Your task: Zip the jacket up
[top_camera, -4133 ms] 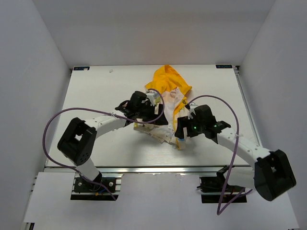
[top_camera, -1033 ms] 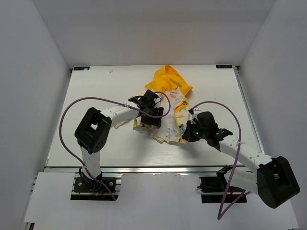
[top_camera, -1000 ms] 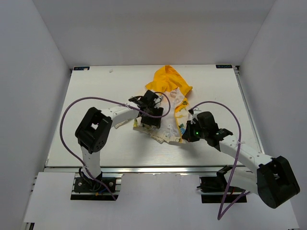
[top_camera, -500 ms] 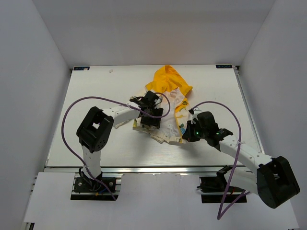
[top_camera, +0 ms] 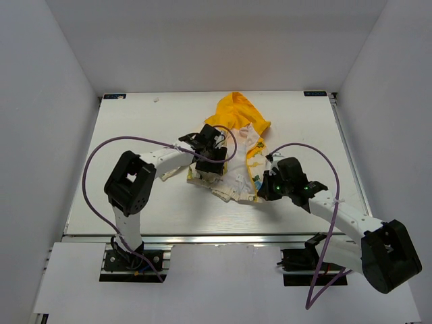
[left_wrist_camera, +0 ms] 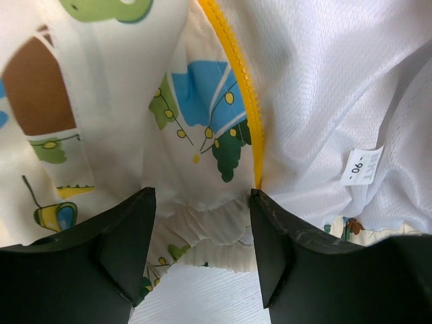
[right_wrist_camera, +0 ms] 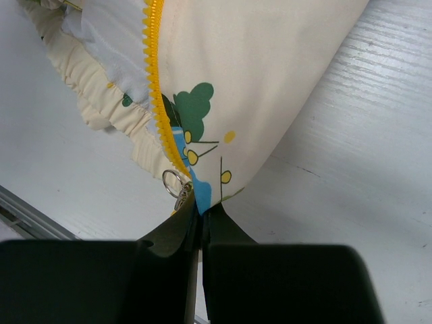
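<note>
The jacket (top_camera: 236, 145) lies crumpled mid-table, its yellow hood at the far end and its printed cream fabric nearer me. My left gripper (top_camera: 208, 167) stands open over the jacket's left bottom hem (left_wrist_camera: 202, 233), with the yellow zipper edge (left_wrist_camera: 236, 81) and white lining (left_wrist_camera: 317, 88) just beyond its fingers (left_wrist_camera: 118, 250). My right gripper (right_wrist_camera: 200, 209) is shut on the jacket's right bottom corner (right_wrist_camera: 202, 192), pinching the fabric beside the zipper teeth (right_wrist_camera: 154, 81). The metal ring pull (right_wrist_camera: 174, 183) hangs next to that pinch. In the top view the right gripper (top_camera: 260, 192) sits at the jacket's near right edge.
The white table (top_camera: 135, 128) runs out to grey walls on three sides. Purple cables (top_camera: 101, 158) loop over both arms. The metal rail (top_camera: 202, 237) marks the table's near edge.
The left gripper has shifted a little over the jacket's left hem and stays open. The right gripper keeps its grip and has barely moved.
</note>
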